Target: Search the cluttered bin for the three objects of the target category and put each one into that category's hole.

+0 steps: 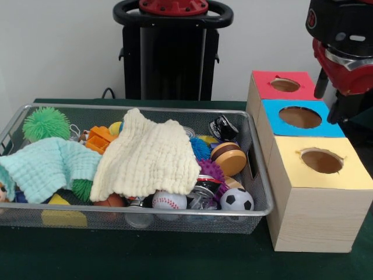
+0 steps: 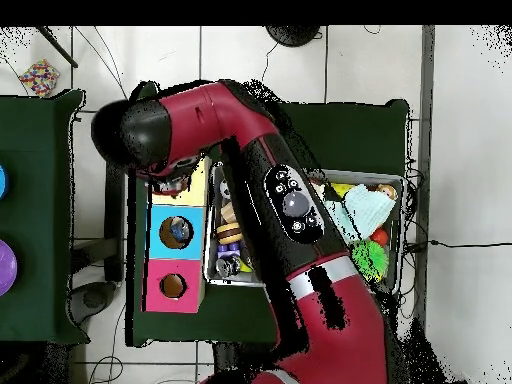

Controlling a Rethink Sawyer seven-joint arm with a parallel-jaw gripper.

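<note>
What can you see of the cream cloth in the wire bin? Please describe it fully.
The cream cloth is a soft, crinkled fabric, like muslin, with a wavy edge. It lies spread and slightly bunched in the middle of the wire bin, draped over other toys. Its left edge touches the mint green cloth. A baseball shows under its front edge, and a purple spiky ball beside its right edge. Nothing holds it.
</note>
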